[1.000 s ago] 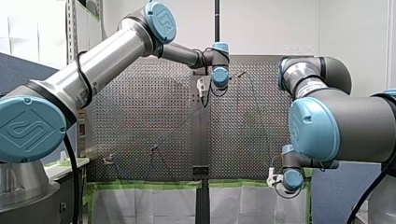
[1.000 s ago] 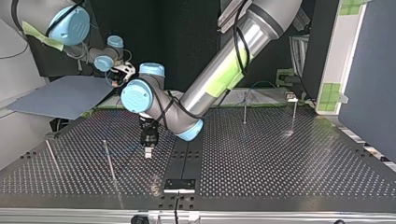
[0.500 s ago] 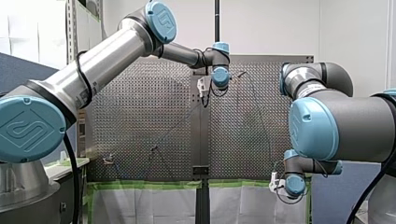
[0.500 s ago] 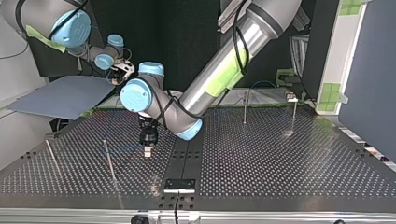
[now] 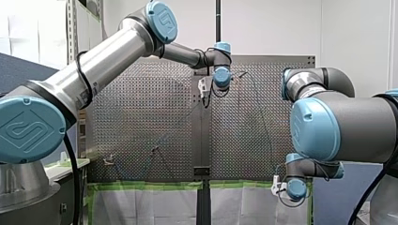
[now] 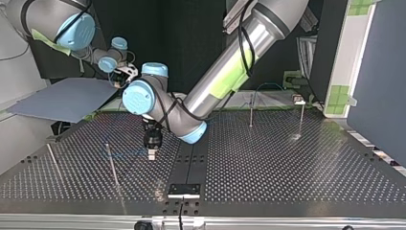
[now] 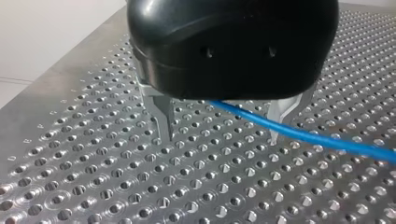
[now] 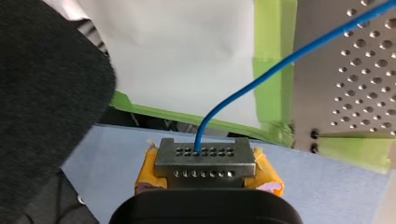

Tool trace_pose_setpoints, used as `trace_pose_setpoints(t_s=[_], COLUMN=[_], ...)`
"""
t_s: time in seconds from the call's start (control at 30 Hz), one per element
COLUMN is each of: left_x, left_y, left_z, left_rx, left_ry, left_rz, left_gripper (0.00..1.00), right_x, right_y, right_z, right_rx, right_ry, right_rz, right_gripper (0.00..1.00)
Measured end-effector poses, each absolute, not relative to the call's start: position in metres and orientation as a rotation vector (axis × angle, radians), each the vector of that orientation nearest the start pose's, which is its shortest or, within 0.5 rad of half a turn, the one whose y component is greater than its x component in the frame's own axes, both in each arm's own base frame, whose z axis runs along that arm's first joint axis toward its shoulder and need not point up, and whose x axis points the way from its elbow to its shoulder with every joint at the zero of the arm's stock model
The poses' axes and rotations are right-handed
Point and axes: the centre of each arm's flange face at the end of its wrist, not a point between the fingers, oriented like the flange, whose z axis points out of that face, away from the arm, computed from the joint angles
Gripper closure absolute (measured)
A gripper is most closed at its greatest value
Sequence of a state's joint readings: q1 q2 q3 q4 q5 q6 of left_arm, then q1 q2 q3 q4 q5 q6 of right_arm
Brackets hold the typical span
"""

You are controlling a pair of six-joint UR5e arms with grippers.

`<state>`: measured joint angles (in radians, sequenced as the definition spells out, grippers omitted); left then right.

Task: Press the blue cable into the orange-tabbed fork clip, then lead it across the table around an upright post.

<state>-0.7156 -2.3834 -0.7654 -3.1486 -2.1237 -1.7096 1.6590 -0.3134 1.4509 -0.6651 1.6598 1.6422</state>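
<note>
Where the table (image 7: 84, 177) lies just beneath my left gripper (image 7: 220, 136), its fingers stand apart with the cable (image 7: 322, 140) running between them; my right gripper (image 8: 205, 154), beyond the table's edge, clamps the cable tight.

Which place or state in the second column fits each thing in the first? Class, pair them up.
1 thin blue cable
2 black left-arm jaws
3 yellow-padded right-arm jaws
4 green tape strip

A shut on the cable
B bordering the perforated metal table
C open above the table
D leads out of the shut jaws

Pairs: 1-D, 2-C, 3-A, 4-B
</note>
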Motion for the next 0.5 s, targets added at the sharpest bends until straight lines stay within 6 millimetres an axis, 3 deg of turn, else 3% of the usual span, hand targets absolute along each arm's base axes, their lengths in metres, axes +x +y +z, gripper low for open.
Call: trace_pose_setpoints(t_s=[0.5], left_x=[0.529], left_y=[-0.57], left_z=[0.344], left_rx=[-0.014], left_ry=[1.673], left_rz=[-0.254], left_gripper=[0.0], right_x=[0.177], right_y=[-0.612], right_z=[-0.191], right_rx=[1.504], right_ry=[-1.551], right_rz=[0.956], right_gripper=[1.0])
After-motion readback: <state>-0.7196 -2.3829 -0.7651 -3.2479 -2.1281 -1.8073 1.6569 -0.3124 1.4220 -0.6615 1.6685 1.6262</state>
